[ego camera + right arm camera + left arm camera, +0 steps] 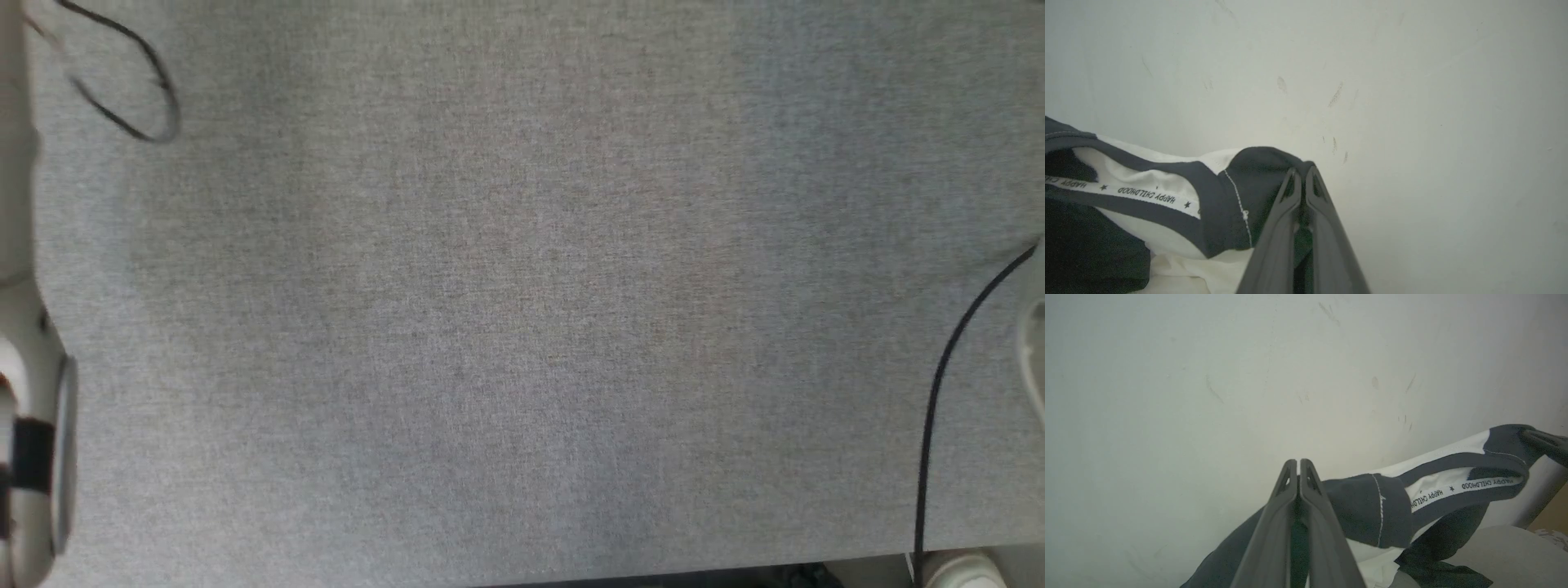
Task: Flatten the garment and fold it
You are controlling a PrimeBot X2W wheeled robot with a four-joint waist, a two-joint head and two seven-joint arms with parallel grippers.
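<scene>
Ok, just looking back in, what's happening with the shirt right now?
The left gripper is shut on black sleeve fabric at one side of the T-shirt, the right gripper on the black fabric at the other, so the lettered neck band hangs between them before a pale wall. It isn't spread flat or folded yet.

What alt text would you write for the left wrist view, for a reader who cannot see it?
The left gripper, shut, pinches black cloth of the garment. The white shirt stretches toward the right, showing its lettered neck band, before a pale, scuffed wall.
</scene>
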